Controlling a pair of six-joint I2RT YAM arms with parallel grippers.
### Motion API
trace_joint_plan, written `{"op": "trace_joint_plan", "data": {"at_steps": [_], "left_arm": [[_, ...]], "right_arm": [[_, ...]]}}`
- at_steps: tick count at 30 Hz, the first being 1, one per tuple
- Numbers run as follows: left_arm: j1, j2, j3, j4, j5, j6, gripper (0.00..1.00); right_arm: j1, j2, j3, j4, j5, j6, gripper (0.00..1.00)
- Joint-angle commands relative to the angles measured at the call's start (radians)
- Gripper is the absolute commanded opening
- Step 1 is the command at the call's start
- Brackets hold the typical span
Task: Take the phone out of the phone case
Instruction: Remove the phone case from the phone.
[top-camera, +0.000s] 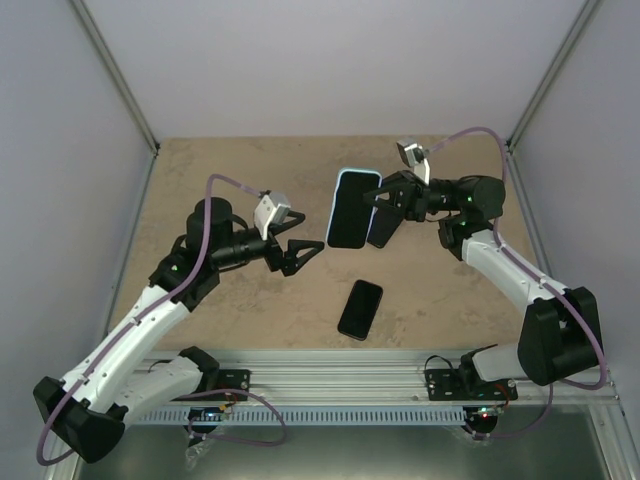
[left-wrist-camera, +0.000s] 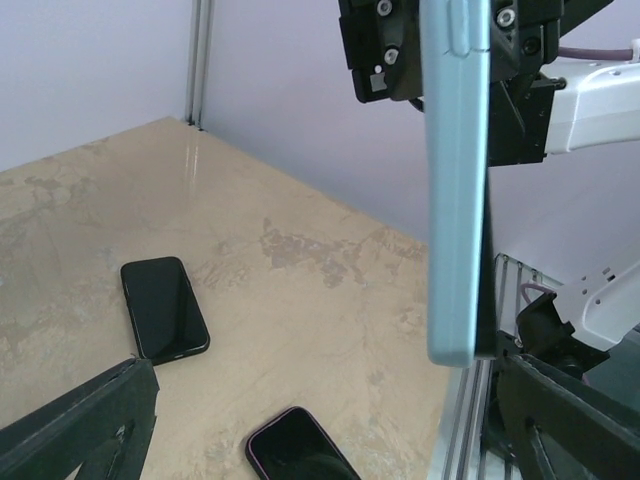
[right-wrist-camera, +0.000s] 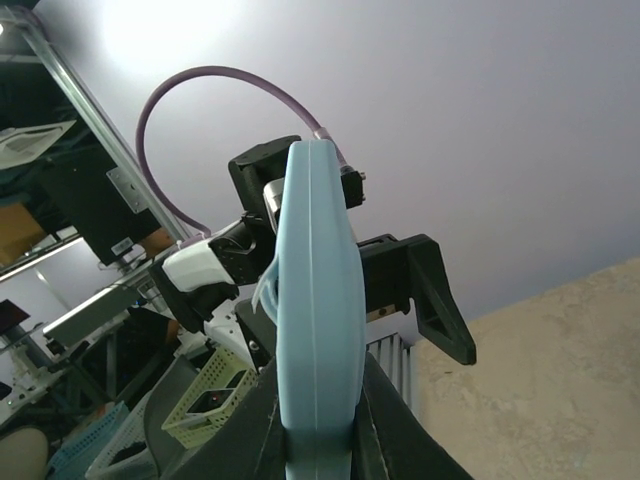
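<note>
**Table**: tan surface filling the middle of the top view.

**Right gripper**, upper centre: clamped on the pale blue phone case, which it holds lifted off the table. The phone sits inside the case, dark screen showing.

**Left gripper**, centre left: fingers spread wide and empty, near the case but apart from it.

**On the table:** a black handset and a purple-rimmed handset lie flat.

**Judgement:** the phone is probably stiff, smooth and breakable if dropped. The case looks pliable, so a free corner of its lip seems the best place to take hold and peel.
</note>
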Motion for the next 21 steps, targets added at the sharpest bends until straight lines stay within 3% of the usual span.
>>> {"op": "trace_joint_plan", "data": {"at_steps": [1, 21], "left_arm": [[0.005, 0.001, -0.016, 0.048, 0.002, -0.014, 0.95], [0.006, 0.009, -0.036, 0.074, 0.036, -0.025, 0.95]], "right_arm": [[0.009, -0.020, 0.008, 0.092, 0.017, 0.026, 0.01], [0.027, -0.013, 0.000, 0.126, 0.015, 0.040, 0.00]]}}
